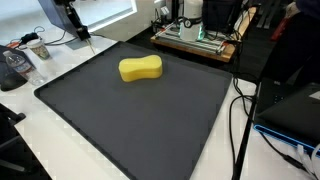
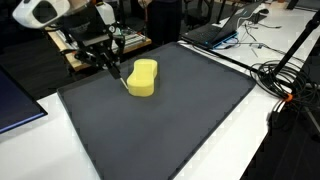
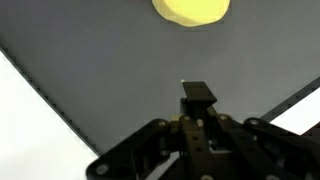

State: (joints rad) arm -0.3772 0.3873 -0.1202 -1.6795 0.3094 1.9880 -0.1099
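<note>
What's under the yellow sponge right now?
The yellow sponge lies flat on the dark mat, which covers the white table. Nothing sticks out around its edges in any view. The patch of mat directly beneath it is covered, so I cannot see it.

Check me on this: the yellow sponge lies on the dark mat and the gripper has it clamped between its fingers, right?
No, the gripper holds a thin stick instead. The wrist view shows the yellow sponge apart from it, with bare dark mat between them. The sponge does lie on the mat.
</note>
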